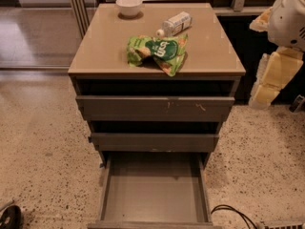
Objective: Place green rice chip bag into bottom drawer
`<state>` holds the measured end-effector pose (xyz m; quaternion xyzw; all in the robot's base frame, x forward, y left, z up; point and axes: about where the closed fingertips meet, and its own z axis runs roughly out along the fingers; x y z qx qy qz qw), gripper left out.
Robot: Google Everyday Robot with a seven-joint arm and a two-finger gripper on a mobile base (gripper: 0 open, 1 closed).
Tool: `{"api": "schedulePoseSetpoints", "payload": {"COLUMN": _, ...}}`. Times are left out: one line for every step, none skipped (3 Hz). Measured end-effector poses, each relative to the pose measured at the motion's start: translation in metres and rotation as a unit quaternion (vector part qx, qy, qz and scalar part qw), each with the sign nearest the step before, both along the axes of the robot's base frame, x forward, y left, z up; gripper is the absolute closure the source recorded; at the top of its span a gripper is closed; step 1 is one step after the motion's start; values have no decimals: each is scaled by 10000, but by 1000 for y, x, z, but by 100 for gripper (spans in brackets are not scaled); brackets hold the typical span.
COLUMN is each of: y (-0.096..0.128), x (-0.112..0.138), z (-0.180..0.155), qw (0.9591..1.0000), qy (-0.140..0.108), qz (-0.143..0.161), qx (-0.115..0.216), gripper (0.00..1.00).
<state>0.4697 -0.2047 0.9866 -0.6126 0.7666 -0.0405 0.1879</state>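
Observation:
The green rice chip bag (157,51) lies crumpled on the tan cabinet top (105,42), near its front edge and a little right of centre. The bottom drawer (155,190) is pulled fully out below, and its flat grey floor is bare. The two drawers above it are pulled out only slightly. My gripper is in view. Its cream fingers and my white wrist show at the right edge, beside the cabinet and apart from the bag.
A clear plastic bottle with a white label (175,24) lies just behind the bag. A small white bowl (129,5) stands at the back of the top. A black cable (233,213) lies on the speckled floor at the lower right. A dark object (9,217) is at the lower left.

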Motion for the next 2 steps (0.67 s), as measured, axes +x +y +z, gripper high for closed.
{"api": "schedulePoseSetpoints", "payload": {"y": 19, "x": 46, "z": 2, "qw": 9996, "qy": -149, "qz": 246, "qx": 20, "gripper": 0}}
{"api": "schedulePoseSetpoints", "payload": {"y": 33, "x": 100, "z": -9, "qw": 9994, "qy": -170, "qz": 311, "qx": 30, "gripper": 0}}
